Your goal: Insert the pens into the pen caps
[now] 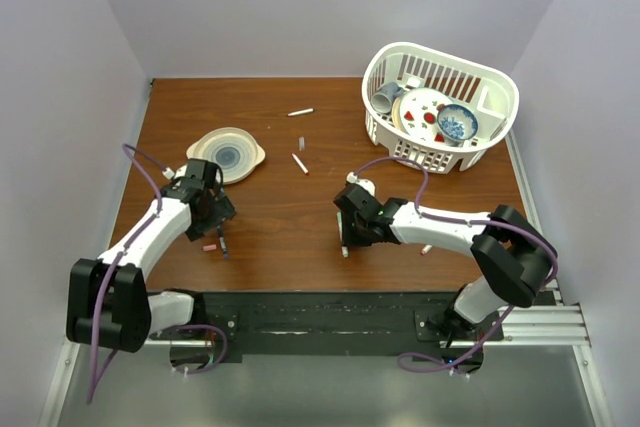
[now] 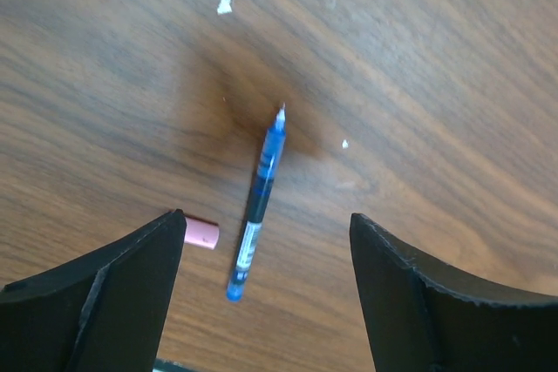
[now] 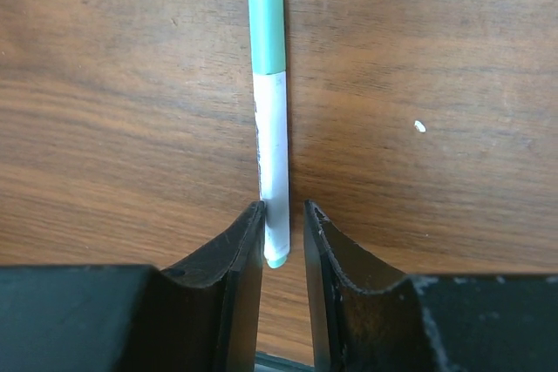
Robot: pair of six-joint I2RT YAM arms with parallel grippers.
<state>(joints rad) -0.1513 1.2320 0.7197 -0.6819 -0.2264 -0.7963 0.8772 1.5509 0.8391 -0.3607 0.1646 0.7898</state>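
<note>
Left claw point(image 1: 220, 230) and right claw point(image 1: 345, 240) both hang low over the table point(image 1: 280, 217) in your top view. The basket point(image 1: 492, 97) at far right holds a red-spotted plate point(image 1: 420, 110), a blue-patterned bowl point(image 1: 457, 123) and a grey cup point(image 1: 385, 97). Two loose pens point(image 1: 300, 112) lie mid-table, well apart from both claws.

Left wrist view: your jaws stand wide and grip nothing. The blue pen point(image 2: 259, 206) lies on the wood between the fingers point(image 2: 113, 294), bare tip pointing away. The pink cap point(image 2: 202, 233) lies just beside one finger, near the pen's rear end.

Right wrist view: your jaws leave only a narrow slot. The capped pen point(image 3: 272, 128) lies flat, its rear end in that slot, close against one finger with a sliver of gap at the other, so no firm hold. Its green cap point(image 3: 266, 28) sits on the far end.
</note>
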